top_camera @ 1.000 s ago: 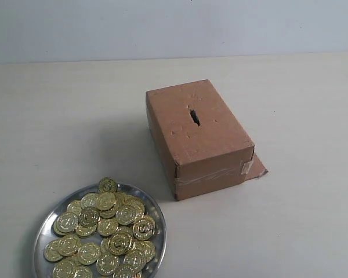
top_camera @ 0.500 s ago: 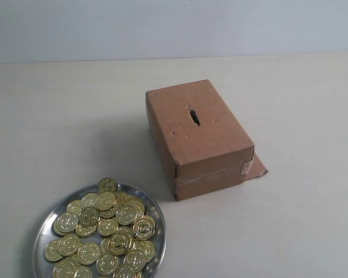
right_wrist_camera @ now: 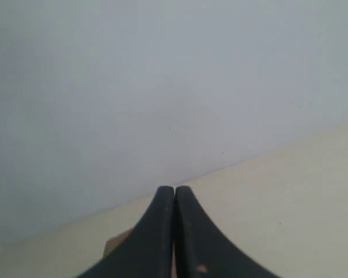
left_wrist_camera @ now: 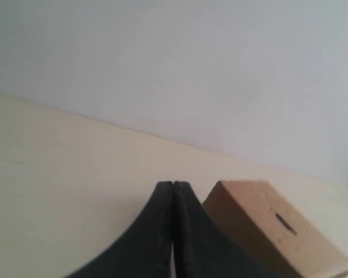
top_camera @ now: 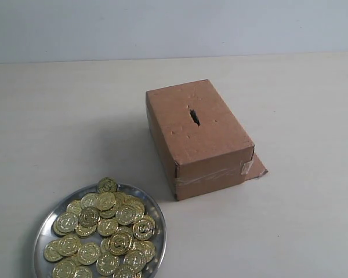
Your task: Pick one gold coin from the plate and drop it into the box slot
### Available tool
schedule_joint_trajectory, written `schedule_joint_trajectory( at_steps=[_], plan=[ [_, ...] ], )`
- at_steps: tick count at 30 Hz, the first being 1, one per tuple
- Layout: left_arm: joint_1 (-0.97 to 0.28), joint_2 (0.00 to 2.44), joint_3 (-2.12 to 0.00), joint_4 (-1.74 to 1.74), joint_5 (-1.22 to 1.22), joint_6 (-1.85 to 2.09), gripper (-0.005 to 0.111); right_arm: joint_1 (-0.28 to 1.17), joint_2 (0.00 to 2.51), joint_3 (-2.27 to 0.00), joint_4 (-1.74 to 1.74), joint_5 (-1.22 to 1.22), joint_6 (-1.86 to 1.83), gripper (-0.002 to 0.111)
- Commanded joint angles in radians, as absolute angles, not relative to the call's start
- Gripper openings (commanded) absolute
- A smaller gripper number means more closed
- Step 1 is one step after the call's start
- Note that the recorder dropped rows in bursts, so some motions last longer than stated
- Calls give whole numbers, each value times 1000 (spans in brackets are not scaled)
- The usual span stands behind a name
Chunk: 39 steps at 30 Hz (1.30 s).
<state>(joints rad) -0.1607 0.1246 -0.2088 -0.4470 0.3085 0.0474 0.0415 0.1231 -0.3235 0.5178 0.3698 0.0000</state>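
The shiny silver plate (top_camera: 156,215) sits at the front left of the exterior view, heaped with several gold coins (top_camera: 107,229). The brown cardboard box (top_camera: 220,153) stands mid-table, its dark slot (top_camera: 194,116) in the top face, tape and a flap at its near right end. Neither arm appears in the exterior view. My left gripper (left_wrist_camera: 173,184) is shut with nothing between its black fingers; the box (left_wrist_camera: 261,231) and slot (left_wrist_camera: 285,223) lie beyond it. My right gripper (right_wrist_camera: 174,188) is also shut and empty, with a corner of the box (right_wrist_camera: 117,242) just showing beside it.
A pale beige table (top_camera: 69,121) runs back to a light grey wall (top_camera: 174,26). The box's flap (top_camera: 256,167) lies flat on the table at its right end.
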Motion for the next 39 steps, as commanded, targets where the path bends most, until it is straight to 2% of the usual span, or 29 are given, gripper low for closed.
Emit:
schedule_joint_trajectory(
  at_steps=[1, 7, 12, 17, 26, 33, 39],
  plan=[
    [-222, 373, -402, -461, 457, 454, 0, 42, 370, -490, 520, 552, -205, 0],
    [-338, 796, -606, -471, 551, 811, 0, 54, 784, -644, 535, 747, -377, 0],
    [-501, 1144, -719, -451, 643, 1086, 0, 158, 1078, -708, 547, 772, -457, 0],
    [-602, 1380, -748, -433, 695, 1369, 0, 261, 1271, -718, 549, 767, -496, 0],
    [-706, 1595, -748, -433, 637, 1834, 0, 338, 1322, -718, 578, 764, -526, 0],
    [-773, 1641, -748, -432, 480, 1960, 0, 338, 1302, -718, 578, 764, -528, 0],
    [-777, 1641, -748, -391, 463, 2085, 0, 338, 1289, -718, 579, 764, -528, 0]
  ],
)
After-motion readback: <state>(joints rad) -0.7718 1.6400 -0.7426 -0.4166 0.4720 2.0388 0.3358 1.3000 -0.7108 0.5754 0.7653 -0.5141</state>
